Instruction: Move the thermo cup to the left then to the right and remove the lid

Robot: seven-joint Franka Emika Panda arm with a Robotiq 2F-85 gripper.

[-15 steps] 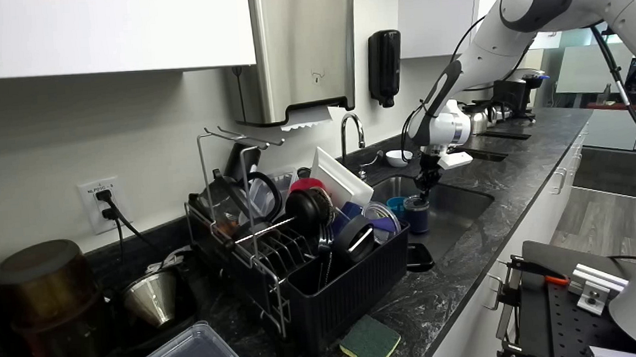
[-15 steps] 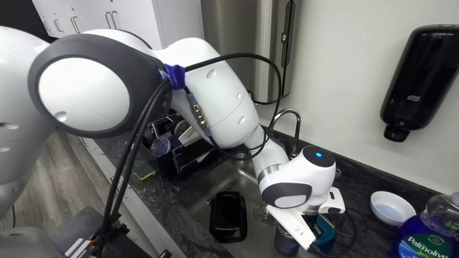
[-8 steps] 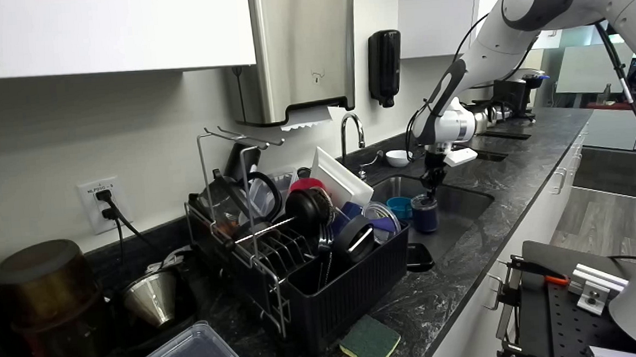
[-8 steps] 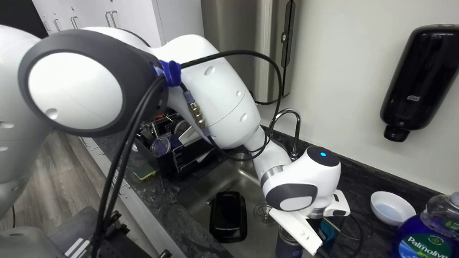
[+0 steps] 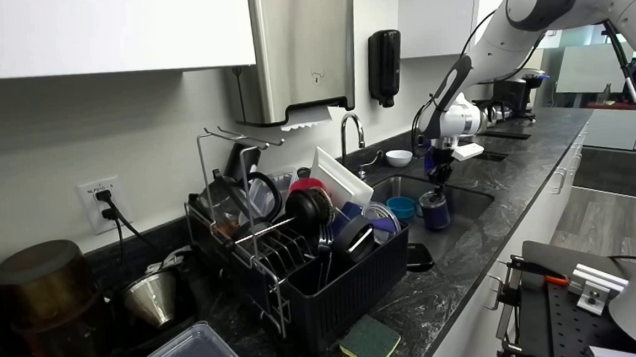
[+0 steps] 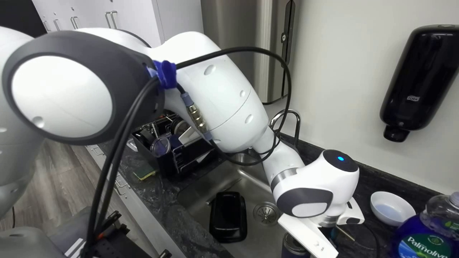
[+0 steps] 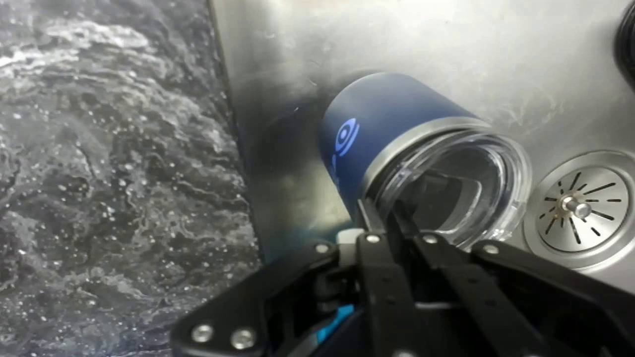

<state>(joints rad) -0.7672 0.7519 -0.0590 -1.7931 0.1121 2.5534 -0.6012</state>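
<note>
The navy-blue thermo cup (image 7: 387, 114) is in the steel sink, tilted, with a pale logo on its side. Its clear lid (image 7: 449, 196) is seated on the metal-rimmed top. My gripper (image 7: 383, 210) reaches it from above and is shut on the cup's rim at the lid edge, one finger outside, the other over the lid. In an exterior view the cup (image 5: 435, 214) hangs or leans below the black gripper (image 5: 439, 186); whether its base touches the sink floor I cannot tell. The arm partly hides the cup (image 6: 291, 247) in an exterior view.
A teal cup (image 5: 401, 206) sits beside the thermo cup in the sink. A black container (image 6: 227, 216) lies near the drain (image 6: 266, 213). The loaded dish rack (image 5: 352, 287), faucet (image 5: 350, 122), white bowl (image 6: 391, 208) and soap bottle (image 6: 426, 233) stand around the sink.
My gripper and the thermo cup have travelled together along the sink, away from the dish rack. The cup, upright before, now tilts. The jaws have stayed shut.
</note>
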